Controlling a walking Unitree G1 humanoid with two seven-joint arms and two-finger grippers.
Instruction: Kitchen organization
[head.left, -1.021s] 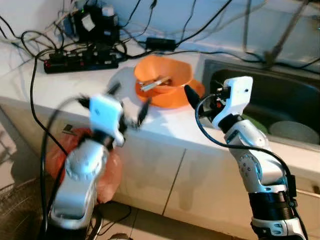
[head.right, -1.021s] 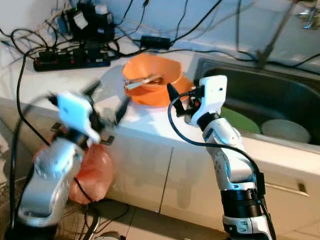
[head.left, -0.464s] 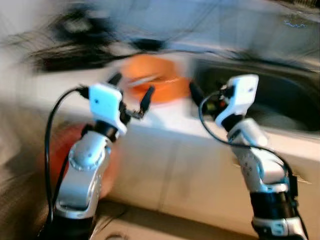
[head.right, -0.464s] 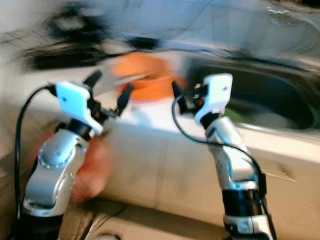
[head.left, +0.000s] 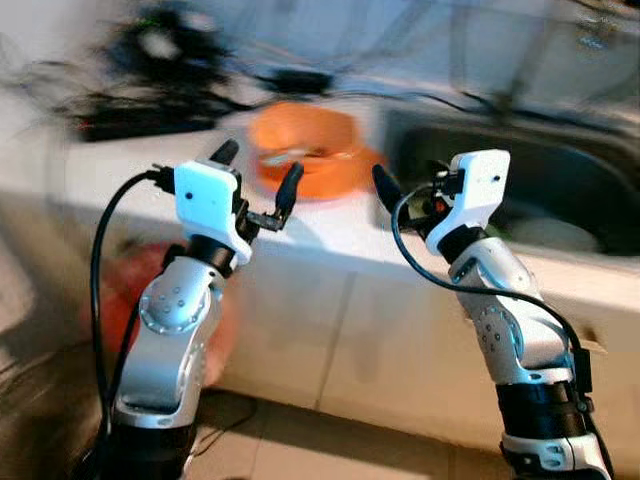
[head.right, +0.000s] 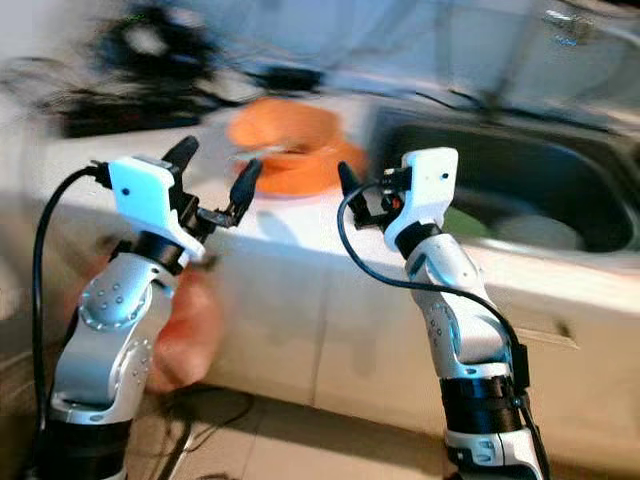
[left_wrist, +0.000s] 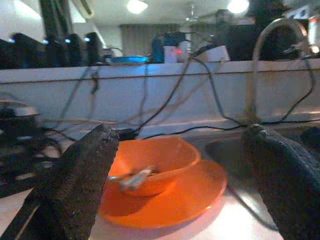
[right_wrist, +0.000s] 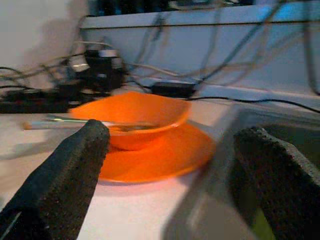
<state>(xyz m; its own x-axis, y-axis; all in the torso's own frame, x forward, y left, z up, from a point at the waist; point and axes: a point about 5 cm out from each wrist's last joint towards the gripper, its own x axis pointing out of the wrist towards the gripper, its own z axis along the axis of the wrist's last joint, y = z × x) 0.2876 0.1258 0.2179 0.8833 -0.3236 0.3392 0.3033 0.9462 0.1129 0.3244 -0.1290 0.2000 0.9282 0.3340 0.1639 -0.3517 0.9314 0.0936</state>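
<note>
The likeliest trouble is a knock: both arms are raised at the near edge of the pale worktop (head.left: 340, 225), and a reach made while the head views are this blurred could tip the orange plastic bowl (left_wrist: 150, 162) off the flat orange plastic plate (left_wrist: 195, 192) it sits on, or shove both toward the dark metal sink (head.left: 540, 185) just to their right. The metal utensils (left_wrist: 131, 177) lying loose inside the bowl could slide or spill if it is lifted unevenly. Black cables and a power strip (head.left: 150, 118) on the far left of the worktop could snag a finger.

The left tool (head.left: 257, 180) hovers near the bowl's left side, its two black fingers spread wide with nothing between them. The right tool (right_wrist: 170, 180) hangs between the plate and the sink edge, likewise wide open and empty.

The bowl is shallow, glossy and wavy-rimmed, standing upright in the middle of its plate, far of both tools. It looks light and smooth, so a grip on the rim may slip.
</note>
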